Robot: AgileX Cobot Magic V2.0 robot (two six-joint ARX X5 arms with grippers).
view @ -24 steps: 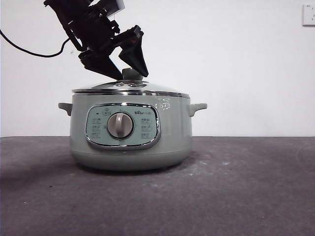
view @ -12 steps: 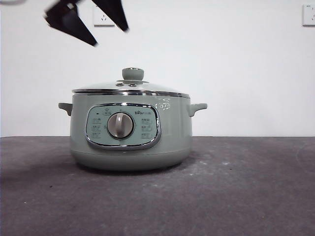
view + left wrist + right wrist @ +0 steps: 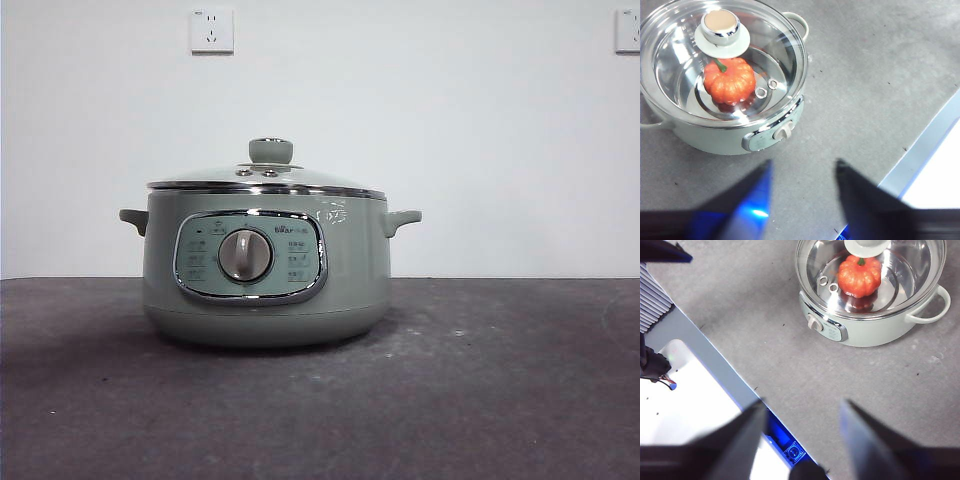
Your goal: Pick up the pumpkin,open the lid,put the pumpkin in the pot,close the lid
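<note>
The pot (image 3: 265,265) stood on the dark grey table (image 3: 500,400), pale sage green, wide and squat, with a small handle on each side and a chrome-framed panel on its front carrying a silver dial (image 3: 245,255). The lid (image 3: 266,178) sat closed on it, a shallow glass dome with a chrome rim and a round green knob (image 3: 270,151) on top; two small metal rings showed on the glass near the knob. Through the glass, in both wrist views, the pumpkin (image 3: 729,82) rested on the pot's shiny steel floor, glossy orange-red, ribbed, with a short green stem, lying just beside the knob's line of sight and casting a reddish reflection below it. The left end effector (image 3: 802,200) hung above the table well apart from the pot, its two dark jaws spread and empty. The right end effector (image 3: 802,445) likewise hung high and well clear of the pot, jaws parted and gripping nothing. Neither arm appeared in the front view, where two wall sockets (image 3: 212,31) showed on the white wall behind.
</note>
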